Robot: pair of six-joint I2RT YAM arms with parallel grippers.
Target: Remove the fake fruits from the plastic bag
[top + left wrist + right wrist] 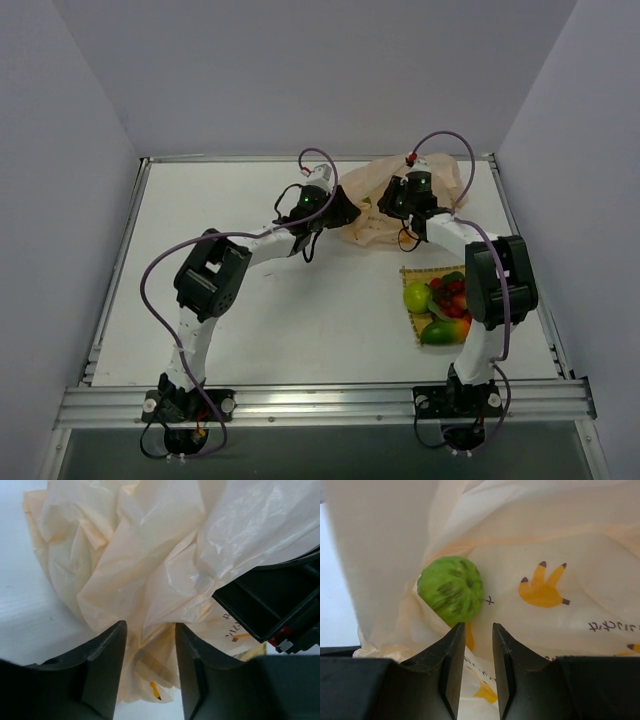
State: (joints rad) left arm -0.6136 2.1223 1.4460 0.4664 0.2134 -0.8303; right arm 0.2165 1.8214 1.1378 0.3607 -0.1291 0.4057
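Note:
The cream-peach plastic bag (365, 187) lies crumpled at the far middle of the table. My left gripper (345, 212) is at its left edge and has its jaws apart around a bunched fold of the bag (150, 555). My right gripper (392, 205) reaches into the bag (560, 540) with its jaws a narrow gap apart and nothing between them. One round green fruit (451, 587) lies inside the bag just ahead of its left fingertip. Other fake fruits lie outside the bag: a green one (417, 296), small red ones (452, 298) and a mango (445, 330).
The taken-out fruits rest on a square woven yellow mat (410, 272) at the near right, beside the right arm's elbow. The right gripper's black body (270, 600) shows close by in the left wrist view. Raised rails edge the table.

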